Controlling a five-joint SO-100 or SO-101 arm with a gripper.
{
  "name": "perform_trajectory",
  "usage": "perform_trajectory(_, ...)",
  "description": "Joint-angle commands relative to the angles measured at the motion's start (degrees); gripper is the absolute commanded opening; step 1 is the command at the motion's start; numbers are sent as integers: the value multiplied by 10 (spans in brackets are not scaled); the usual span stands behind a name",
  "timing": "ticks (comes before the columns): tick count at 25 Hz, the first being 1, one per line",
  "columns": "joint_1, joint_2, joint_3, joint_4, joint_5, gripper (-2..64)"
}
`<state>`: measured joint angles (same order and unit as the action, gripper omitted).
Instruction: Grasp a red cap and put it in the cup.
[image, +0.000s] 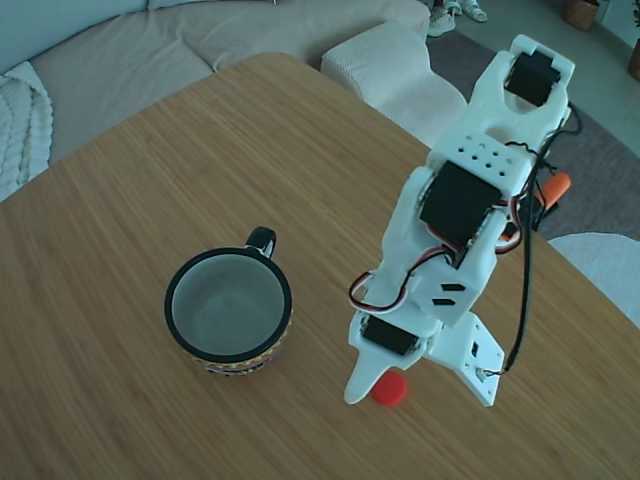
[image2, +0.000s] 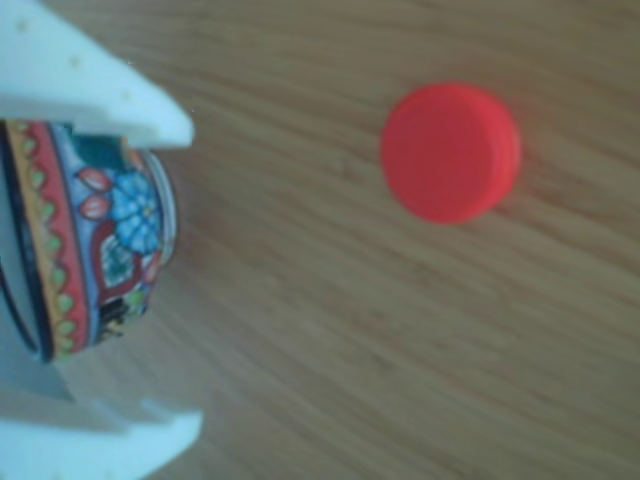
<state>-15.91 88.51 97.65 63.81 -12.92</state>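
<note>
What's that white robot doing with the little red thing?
The robot arm's tool is open and reaching down over a red cap on the wooden table. It hasn't grabbed the cap. The cup stands empty to the left in the fixed view.

One red cap (image: 389, 389) lies at the lower centre of the fixed view, one cup (image: 229, 312) at lower left, one white robot arm (image: 470, 210) at right, all on one wooden table (image: 120, 200).
</note>
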Motion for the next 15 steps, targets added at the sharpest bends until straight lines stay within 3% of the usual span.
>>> perform_trajectory(1,0,6,-25,-4,-11,312)
perform_trajectory(15,-26,5,42,-21,-13,312)
